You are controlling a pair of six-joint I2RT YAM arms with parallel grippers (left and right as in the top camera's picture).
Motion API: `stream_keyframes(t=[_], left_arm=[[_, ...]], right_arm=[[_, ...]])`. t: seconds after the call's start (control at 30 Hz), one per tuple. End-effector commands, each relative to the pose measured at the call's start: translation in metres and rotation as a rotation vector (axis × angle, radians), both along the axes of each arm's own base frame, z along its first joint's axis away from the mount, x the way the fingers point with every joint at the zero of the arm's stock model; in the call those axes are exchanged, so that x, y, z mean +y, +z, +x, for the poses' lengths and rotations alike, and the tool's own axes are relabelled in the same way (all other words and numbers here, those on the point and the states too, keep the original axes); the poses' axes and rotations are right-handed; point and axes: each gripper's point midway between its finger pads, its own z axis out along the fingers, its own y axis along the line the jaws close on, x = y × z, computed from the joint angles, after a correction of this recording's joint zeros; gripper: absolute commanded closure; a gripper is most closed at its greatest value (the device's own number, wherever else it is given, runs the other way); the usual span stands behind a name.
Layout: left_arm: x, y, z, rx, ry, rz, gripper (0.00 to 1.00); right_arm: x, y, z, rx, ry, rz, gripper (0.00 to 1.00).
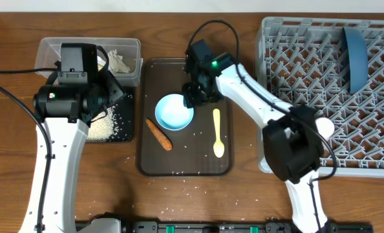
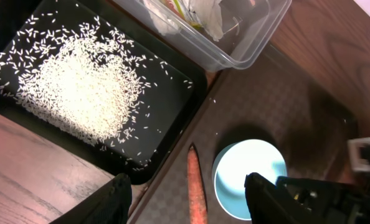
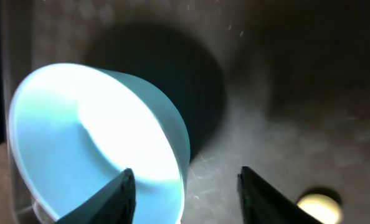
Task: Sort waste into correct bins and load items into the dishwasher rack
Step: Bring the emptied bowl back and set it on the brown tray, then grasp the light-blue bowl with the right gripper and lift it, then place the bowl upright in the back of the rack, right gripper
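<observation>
**Operator:** When the cup pick-up is set up, what does the overhead view show?

**Technician:** It shows the right gripper (image 1: 194, 96) at the far-right rim of the small light blue round cup (image 1: 174, 112), which stands on the large dark brown serving tray (image 1: 179, 167). Just near-left of the cup lies the short orange-brown carrot-like stick (image 1: 158, 134). To the right stands the large grey plastic lattice rack (image 1: 289, 39).

**Operator:** And the left wrist view?

**Technician:** Here the left gripper (image 2: 188, 193) is spread wide and empty high above the table. On the far left, the loose white rice grains (image 2: 79, 87) lie in the shallow black rectangular tray (image 2: 179, 112).

**Operator:** And the right wrist view?

**Technician:** The jaws stand wide and hold nothing. The fingers (image 3: 119, 193) straddle the cup wall, one over the inside and one outside. Recommended procedure: lower until both pads overlap the wall, close squarely, then lift straight up. A tilted grip would likely tip the cup.
</observation>
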Motion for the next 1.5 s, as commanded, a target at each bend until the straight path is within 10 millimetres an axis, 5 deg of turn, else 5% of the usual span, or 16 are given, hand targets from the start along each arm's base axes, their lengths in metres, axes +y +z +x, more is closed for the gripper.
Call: stream_keyframes(t=[0.0,0.23,0.37,0.47,0.63,0.77,0.87,1.0,1.37,1.47], left_arm=[[0.003,-0.001,0.000,0.008,0.006,0.009,0.39],[0.003,-0.002,-0.001,0.012,0.006,0.009,0.39],[0.003,-0.002,-0.001,0.012,0.006,0.009,0.39],[0.003,-0.002,-0.001,0.011,0.006,0.009,0.39],[0.003,-0.002,-0.001,0.011,0.007,0.009,0.38],[0.003,-0.002,-0.001,0.011,0.007,0.009,0.38],[0.003,-0.002,-0.001,0.011,0.007,0.009,0.38],[0.003,-0.002,-0.001,0.011,0.007,0.008,0.37],[0.003,-0.002,0.000,0.011,0.006,0.009,0.37],[0.003,-0.002,0.002,0.008,0.006,0.009,0.37]], right_arm=[[0.006,-0.018,-0.009,0.017,0.016,-0.042,0.56],[0.000,-0.028,-0.005,0.002,0.007,-0.088,0.99],[-0.014,-0.022,0.005,-0.022,-0.030,-0.115,0.99],[-0.037,0.000,0.023,-0.075,-0.083,-0.142,0.99],[-0.104,0.075,0.064,-0.287,-0.244,-0.236,0.99],[-0.191,0.155,0.092,-0.544,-0.466,-0.404,0.99],[-0.259,0.209,0.096,-0.716,-0.633,-0.612,0.99],[-0.313,0.252,0.093,-0.825,-0.627,-0.941,0.99],[-0.330,0.231,0.139,-0.767,-0.349,-1.418,0.99],[-0.330,0.213,0.157,-0.740,-0.280,-1.477,0.99]])
